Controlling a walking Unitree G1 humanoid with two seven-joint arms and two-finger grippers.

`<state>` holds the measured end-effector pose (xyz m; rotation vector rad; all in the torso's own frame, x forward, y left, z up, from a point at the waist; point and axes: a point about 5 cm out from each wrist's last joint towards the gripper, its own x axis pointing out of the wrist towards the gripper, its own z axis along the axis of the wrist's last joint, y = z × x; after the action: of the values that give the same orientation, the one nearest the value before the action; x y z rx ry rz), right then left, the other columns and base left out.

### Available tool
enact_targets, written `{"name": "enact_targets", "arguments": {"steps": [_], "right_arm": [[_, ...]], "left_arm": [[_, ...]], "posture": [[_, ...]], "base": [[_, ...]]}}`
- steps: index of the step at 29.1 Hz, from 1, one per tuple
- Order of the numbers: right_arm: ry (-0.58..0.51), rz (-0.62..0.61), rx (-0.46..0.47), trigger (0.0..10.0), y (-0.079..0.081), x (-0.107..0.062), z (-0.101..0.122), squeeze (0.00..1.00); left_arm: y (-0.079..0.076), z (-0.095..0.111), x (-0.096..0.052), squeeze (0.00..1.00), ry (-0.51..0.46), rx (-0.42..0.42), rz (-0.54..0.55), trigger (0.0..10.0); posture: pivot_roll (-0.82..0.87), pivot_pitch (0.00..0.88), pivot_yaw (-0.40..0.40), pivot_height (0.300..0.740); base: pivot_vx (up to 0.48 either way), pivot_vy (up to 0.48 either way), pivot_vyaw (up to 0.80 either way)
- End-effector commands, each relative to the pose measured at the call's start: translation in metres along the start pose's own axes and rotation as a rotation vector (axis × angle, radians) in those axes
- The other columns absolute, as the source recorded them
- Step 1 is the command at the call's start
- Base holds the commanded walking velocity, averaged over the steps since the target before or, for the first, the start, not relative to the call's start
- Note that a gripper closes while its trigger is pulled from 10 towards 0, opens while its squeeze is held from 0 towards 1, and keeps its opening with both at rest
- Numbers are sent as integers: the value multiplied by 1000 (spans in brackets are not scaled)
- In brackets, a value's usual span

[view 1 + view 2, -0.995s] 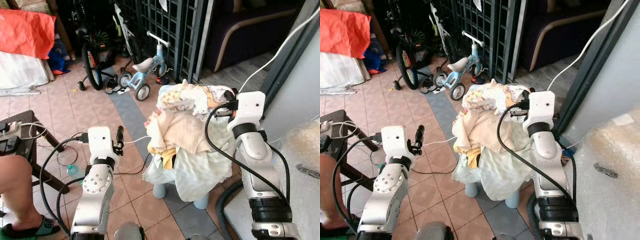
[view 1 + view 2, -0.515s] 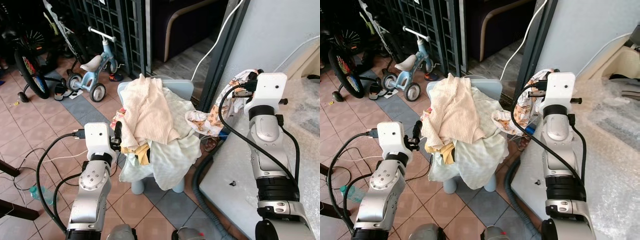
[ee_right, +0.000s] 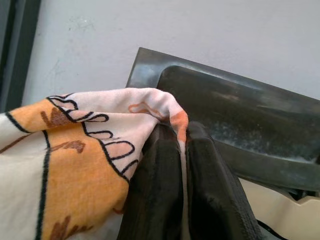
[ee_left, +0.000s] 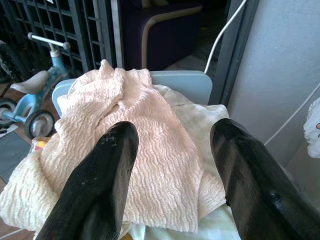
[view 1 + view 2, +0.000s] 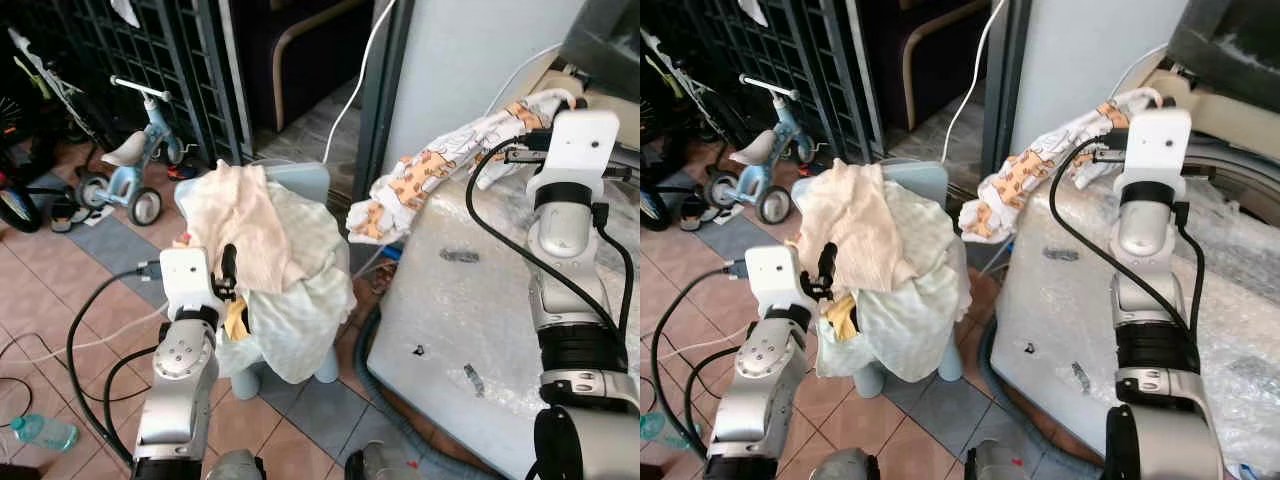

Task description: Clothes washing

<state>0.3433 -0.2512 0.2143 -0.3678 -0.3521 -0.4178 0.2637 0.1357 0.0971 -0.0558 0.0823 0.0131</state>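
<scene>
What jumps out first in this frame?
The right gripper, shut on a patterned garment, holds it stretched over the plastic-wrapped washing machine. To the left, a pile of pale clothes heaps on a small blue chair, with the open left gripper just before it.

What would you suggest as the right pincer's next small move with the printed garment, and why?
Probably carry it a little further over the washing machine before letting go. The right pincer is shut on the printed garment, whose free end hangs off the machine's edge towards the chair of clothes, so releasing now might drop it.
</scene>
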Motion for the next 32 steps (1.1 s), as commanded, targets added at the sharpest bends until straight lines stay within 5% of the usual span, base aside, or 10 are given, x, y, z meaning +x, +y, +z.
{"name": "enact_targets", "arguments": {"steps": [1, 7, 12, 19, 20, 23, 32], "right_arm": [[-21, -26, 1, 10000, -3, 6, 7, 0], [94, -124, 57, 10000, -15, 18, -5, 0], [177, -124, 13, 10000, -18, 29, -13, 0], [358, 84, 80, 10000, -2, 35, -30, 31], [374, 108, 94, 10000, 1, 34, -31, 1000], [327, 240, 212, 10000, 16, 37, -20, 1000], [101, 301, 333, 10000, 22, 41, 12, 1000]], "left_arm": [[6, 1, 0, 0, -3, 13, 16, 10000], [7, 1, 0, 0, 0, 21, 20, 10000], [7, 1, -1, 0, -1, 22, 17, 10000], [6, 0, -1, 0, 3, 19, 18, 10000], [6, 0, -1, 0, 4, 19, 19, 10000], [5, 0, -1, 0, 5, 23, 20, 10000], [5, 0, -2, 0, 7, 17, 24, 10000]], "posture": [[13, 26, 20, 740], [17, 28, 23, 740], [17, 27, 24, 740], [17, 28, 19, 740], [17, 28, 19, 740], [23, 28, 15, 740], [19, 32, 14, 740]], "base": [[0, 0, -800], [0, 0, -739], [0, 0, 0], [0, 0, 0], [0, 0, 0], [0, 0, 0], [0, 0, 0]]}}
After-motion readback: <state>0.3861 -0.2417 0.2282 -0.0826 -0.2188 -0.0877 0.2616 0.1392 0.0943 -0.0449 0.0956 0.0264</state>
